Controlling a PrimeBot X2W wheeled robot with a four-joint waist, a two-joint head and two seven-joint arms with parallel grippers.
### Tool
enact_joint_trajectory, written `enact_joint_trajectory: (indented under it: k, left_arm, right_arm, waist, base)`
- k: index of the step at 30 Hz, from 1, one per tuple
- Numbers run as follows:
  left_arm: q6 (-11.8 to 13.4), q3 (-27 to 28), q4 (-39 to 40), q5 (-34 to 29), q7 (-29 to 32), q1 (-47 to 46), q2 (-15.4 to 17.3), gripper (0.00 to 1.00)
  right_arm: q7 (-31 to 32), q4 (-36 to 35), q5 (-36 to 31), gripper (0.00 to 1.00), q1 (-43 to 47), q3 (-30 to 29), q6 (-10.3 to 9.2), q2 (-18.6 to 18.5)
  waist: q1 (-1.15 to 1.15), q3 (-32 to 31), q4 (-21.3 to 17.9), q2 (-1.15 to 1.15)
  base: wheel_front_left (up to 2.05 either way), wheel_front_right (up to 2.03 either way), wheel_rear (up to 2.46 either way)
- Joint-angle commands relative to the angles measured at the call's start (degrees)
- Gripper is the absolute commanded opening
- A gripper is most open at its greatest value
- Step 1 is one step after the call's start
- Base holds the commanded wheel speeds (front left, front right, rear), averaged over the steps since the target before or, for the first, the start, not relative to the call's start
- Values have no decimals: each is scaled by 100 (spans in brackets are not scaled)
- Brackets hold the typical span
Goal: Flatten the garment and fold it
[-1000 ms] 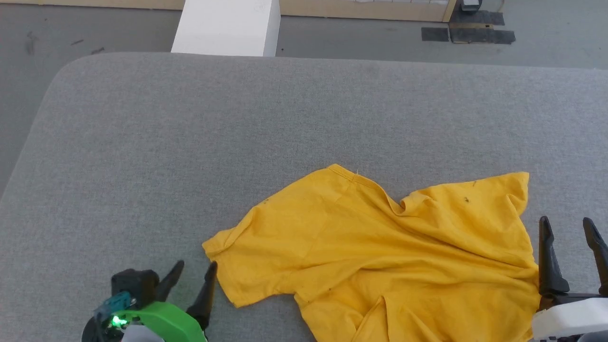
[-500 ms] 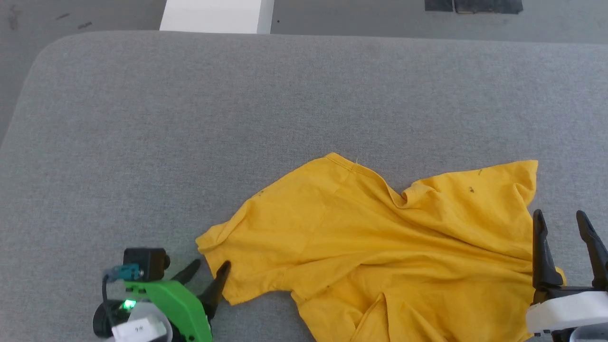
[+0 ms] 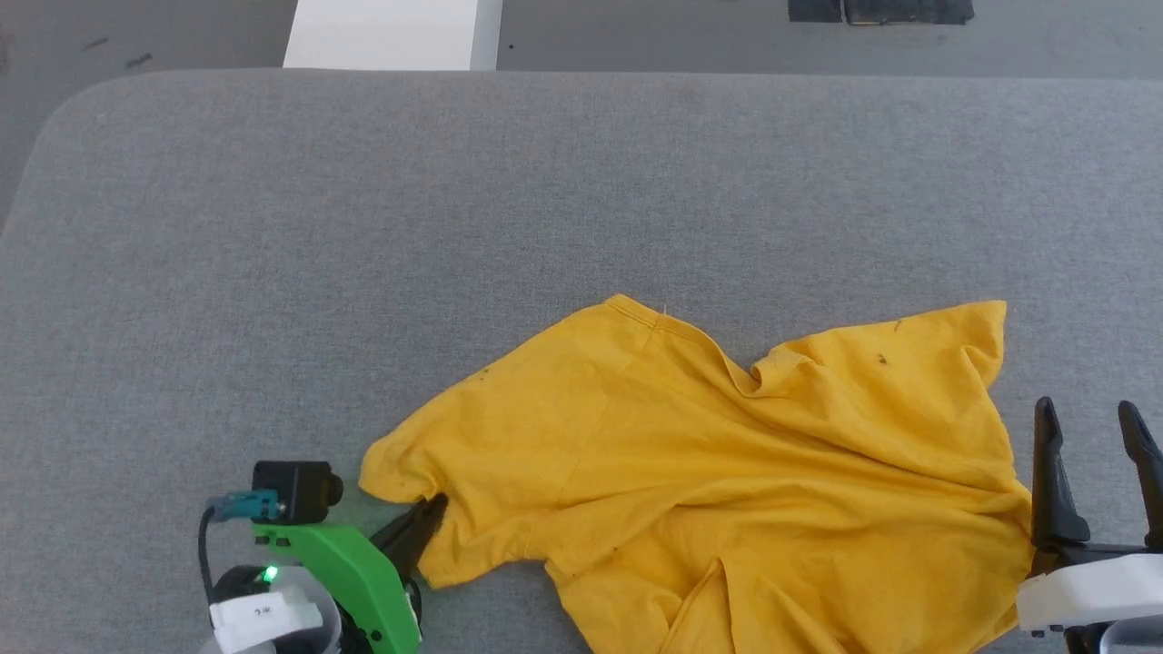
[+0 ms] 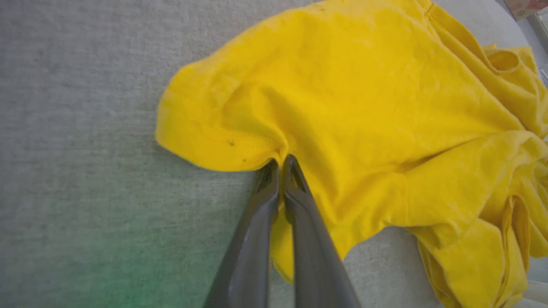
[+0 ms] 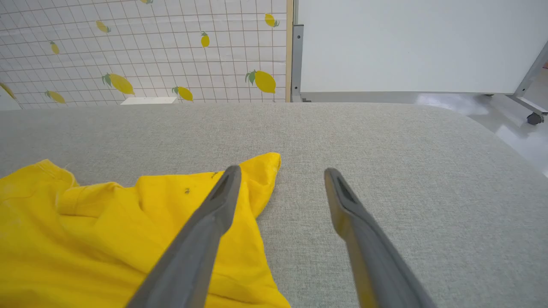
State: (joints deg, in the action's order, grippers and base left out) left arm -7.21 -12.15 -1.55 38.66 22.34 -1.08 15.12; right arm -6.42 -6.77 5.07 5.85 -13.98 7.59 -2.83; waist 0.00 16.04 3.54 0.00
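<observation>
The garment (image 3: 727, 472) is a mustard-yellow T-shirt lying crumpled on the grey padded table (image 3: 363, 227), at its near right. Its left sleeve (image 4: 214, 128) points toward my left gripper (image 3: 432, 509), which is shut on the sleeve's hem; the pinch shows clearly in the left wrist view, the garment (image 4: 385, 107) spreading beyond the left gripper (image 4: 280, 160). My right gripper (image 3: 1090, 422) stands open at the garment's right edge, above the cloth. In the right wrist view the right gripper (image 5: 280, 175) has its left finger over the garment (image 5: 107, 239) and its right finger over bare table.
The table's rounded far left corner (image 3: 82, 100) and far edge border the grey floor. A white box (image 3: 386, 36) stands on the floor beyond the table. A lemon-print wall (image 5: 150, 47) and a white board (image 5: 406, 42) stand behind the table (image 5: 428, 192).
My left gripper moved onto the sleeve's hem and shut on it, having stood open before. The sleeve is bunched slightly at the pinch. The head camera shifted; the right gripper stays open.
</observation>
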Motion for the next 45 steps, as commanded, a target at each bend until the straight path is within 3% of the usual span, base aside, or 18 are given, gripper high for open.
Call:
enact_joint_trajectory:
  k: [1,7,12,20,28,33,37,45]
  left_arm:
    - [-26,38,-8,33,-179,44,18,0]
    - [-26,402,81,-105,-1001,-90,238,0]
    - [7,741,90,-69,-1264,-54,430,0]
    - [287,1396,-53,-332,-1889,69,830,0]
    - [361,1459,-234,-405,-2160,188,821,0]
    - [318,1271,-135,-422,-2182,255,718,0]
    - [288,1121,10,-456,-2155,243,685,0]
    - [220,887,230,-446,-2068,60,664,0]
  right_arm:
    - [-36,11,31,100,-74,-8,-10,-5]
    - [-11,-4,13,100,-76,22,-10,-5]
    - [52,-49,-39,100,-43,38,-10,-5]
    - [241,-201,-164,100,40,-7,-10,-5]
    - [585,-234,-217,100,91,117,-10,-5]
    - [1356,-248,-245,100,-121,518,-10,-5]
    - [2479,-245,-251,100,-476,762,-10,-5]
    - [4269,-79,-155,100,-1173,612,-10,-5]
  waist:
    - [0,-30,15,0]
    - [0,-87,56,0]
    - [0,-144,80,0]
    - [0,-202,125,0]
    - [0,-293,171,0]
    - [0,-297,118,0]
    - [0,-247,74,0]
    - [0,-27,185,0]
  base:
    - [0,0,0]
    - [0,0,0]
    - [0,0,0]
    - [0,0,0]
    - [0,0,0]
    - [0,0,0]
    - [0,0,0]
    - [0,0,0]
